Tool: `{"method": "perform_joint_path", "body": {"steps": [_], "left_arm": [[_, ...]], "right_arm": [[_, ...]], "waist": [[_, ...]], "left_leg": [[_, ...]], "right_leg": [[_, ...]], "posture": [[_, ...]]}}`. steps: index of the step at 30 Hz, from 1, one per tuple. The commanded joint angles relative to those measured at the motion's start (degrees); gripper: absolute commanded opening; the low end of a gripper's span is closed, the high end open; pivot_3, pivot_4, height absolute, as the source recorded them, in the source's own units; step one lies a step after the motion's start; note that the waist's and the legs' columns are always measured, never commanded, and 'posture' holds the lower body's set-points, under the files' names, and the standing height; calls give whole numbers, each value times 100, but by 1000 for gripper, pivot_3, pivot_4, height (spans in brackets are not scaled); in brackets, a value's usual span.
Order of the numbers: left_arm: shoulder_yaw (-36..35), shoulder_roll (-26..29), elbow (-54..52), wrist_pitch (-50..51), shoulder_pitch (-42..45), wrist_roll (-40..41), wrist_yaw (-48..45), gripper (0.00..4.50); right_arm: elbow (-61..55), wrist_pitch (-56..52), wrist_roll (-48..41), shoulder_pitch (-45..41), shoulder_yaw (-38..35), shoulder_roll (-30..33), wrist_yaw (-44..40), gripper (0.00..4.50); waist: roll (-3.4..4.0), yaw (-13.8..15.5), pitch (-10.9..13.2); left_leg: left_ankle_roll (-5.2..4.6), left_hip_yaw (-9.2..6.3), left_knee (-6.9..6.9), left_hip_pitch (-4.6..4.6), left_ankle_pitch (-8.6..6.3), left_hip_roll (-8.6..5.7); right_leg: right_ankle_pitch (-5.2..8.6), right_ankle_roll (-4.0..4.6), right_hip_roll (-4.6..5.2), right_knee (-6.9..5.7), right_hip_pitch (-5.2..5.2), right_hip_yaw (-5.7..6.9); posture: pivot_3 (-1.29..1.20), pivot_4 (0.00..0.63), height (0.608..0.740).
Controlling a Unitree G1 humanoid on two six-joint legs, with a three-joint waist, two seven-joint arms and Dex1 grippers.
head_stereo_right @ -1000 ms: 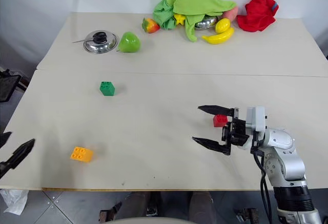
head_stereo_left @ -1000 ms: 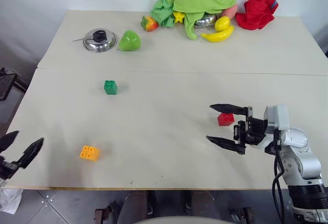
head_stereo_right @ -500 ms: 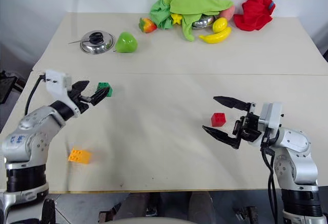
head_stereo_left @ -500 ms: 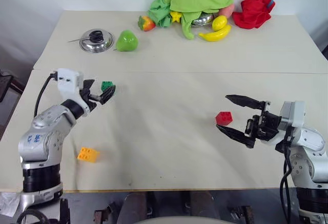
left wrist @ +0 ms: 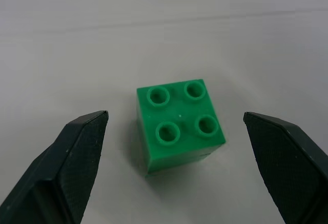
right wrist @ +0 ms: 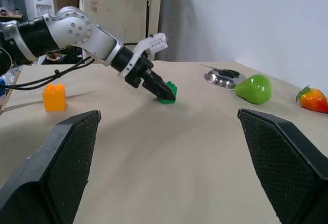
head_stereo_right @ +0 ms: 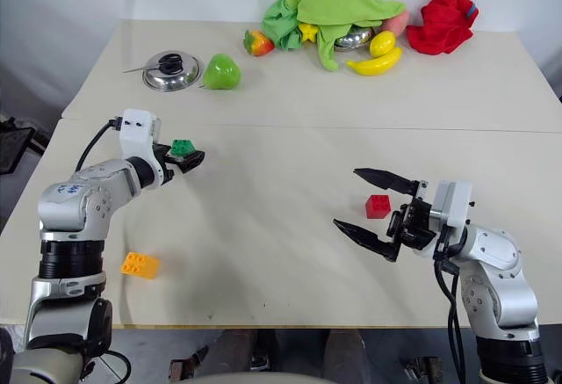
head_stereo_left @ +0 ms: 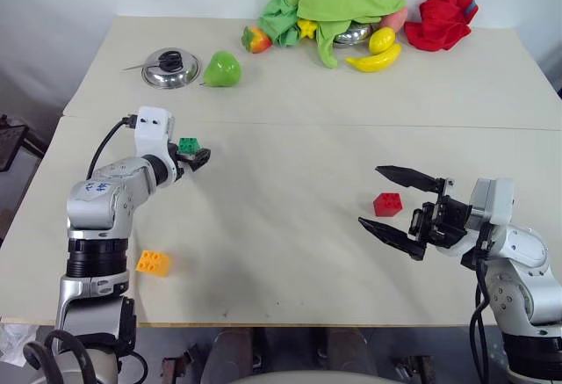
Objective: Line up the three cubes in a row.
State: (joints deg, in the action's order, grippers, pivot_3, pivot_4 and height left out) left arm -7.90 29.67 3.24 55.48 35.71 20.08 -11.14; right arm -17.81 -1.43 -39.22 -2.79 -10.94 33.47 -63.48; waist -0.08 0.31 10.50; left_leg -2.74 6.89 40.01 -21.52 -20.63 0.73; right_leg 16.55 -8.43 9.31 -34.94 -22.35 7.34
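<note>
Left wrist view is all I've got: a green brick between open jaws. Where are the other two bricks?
Observer: The red brick lies on the right side of the table, beside the right gripper.
Operator: Is that gripper holding it?
Observer: No, its jaws stand open with nothing between them.
Operator: And the third?
Observer: The yellow-orange brick sits on the left near the table's front edge, nearer the robot than the green brick.

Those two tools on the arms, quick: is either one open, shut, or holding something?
Left tool: open, fingers either side of the green cube, not gripping it.
Right tool: open, holding nothing.
</note>
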Motion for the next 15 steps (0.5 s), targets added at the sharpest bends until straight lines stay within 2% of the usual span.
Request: {"method": "perform_joint_path", "body": {"steps": [1,9,13,14,15], "left_arm": [[37,-42,179,-206,214,-133,-122,3920],[153,70,298,-303,250,-232,-544,1512],[301,441,482,-935,426,-188,-1559,1526],[379,571,555,-1212,480,-192,-1944,1526],[493,753,543,-1618,553,-82,-2709,1526]], "right_arm": [[-214,38,-18,80,-37,-48,58,4500],[-141,223,56,264,-95,-94,-21,4500],[-89,282,59,396,-251,-3,-83,4500],[-76,296,58,433,-311,30,-106,4500],[-61,321,46,506,-420,87,-160,4500]], "waist": [[0,2,0],[0,5,0],[-2,6,1],[-2,3,1],[-2,3,1]], "left_leg": [[0,0,0,0,0,0],[1,0,0,0,1,0],[1,1,0,0,1,-1],[1,2,0,-1,1,-1],[1,3,1,-1,1,-1]], "right_leg": [[0,0,0,0,0,0],[0,0,-1,0,0,0],[0,0,-1,0,0,0],[0,0,-1,1,-1,0],[0,0,-3,1,-1,0]], "posture": [[0,150,740],[0,150,740],[0,150,740],[0,150,740],[0,150,740]]}}
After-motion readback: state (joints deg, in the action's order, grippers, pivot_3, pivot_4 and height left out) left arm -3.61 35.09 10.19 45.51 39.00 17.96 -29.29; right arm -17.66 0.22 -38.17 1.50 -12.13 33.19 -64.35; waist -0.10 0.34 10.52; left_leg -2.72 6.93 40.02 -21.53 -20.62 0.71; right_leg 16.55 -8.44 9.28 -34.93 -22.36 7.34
